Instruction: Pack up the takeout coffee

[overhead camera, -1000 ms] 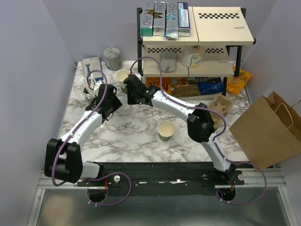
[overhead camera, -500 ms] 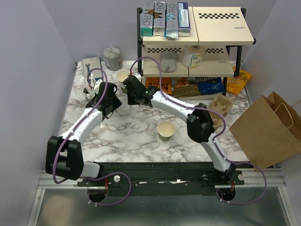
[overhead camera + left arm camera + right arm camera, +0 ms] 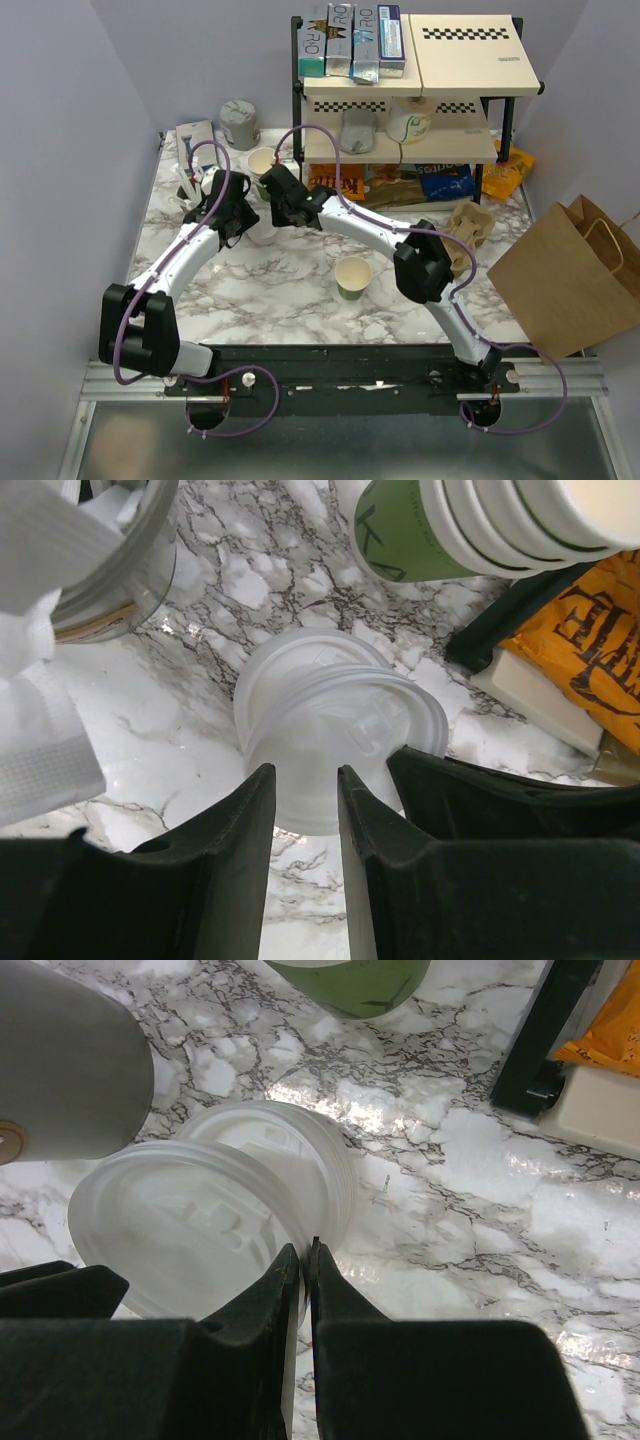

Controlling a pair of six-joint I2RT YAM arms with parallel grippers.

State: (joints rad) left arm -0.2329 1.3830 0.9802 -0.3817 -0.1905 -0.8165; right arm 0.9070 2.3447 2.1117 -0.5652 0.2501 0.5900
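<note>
Cup (image 3: pixel 352 277), takeout, paper, cream upper part over a green band: one, upright and open-topped on the marble table (image 3: pixel 290 300), mid-table between the two arms, just beside the right arm's elbow, well apart from both grippers. Lid stack (image 3: pixel 300 1150), translucent white plastic: one, lying flat on the marble at the back left, near a leg of the rack (image 3: pixel 400 95), between the two grippers. Lid (image 3: pixel 180 1222), same kind: one, tilted up off the front of the lid stack. Right gripper (image 3: pixel 305 1252): fingers drawn together, clamped on the thin rim of that lid. Left gripper (image 3: pixel 303 775): fingers apart by a narrow gap, the near edge of the lid stack showing in that gap; whether the pads press on it cannot be told. Cup stack (image 3: pixel 262 160), cream and green, nested: one, just behind the lids, beside the rack leg. Grey cup (image 3: pixel 240 123): one, back left corner. Cardboard carrier (image 3: pixel 470 222): one, right of centre, in front of the rack. Brown paper bag (image 3: pixel 562 275): one, at the table's right edge, handles toward the upper right.
</note>
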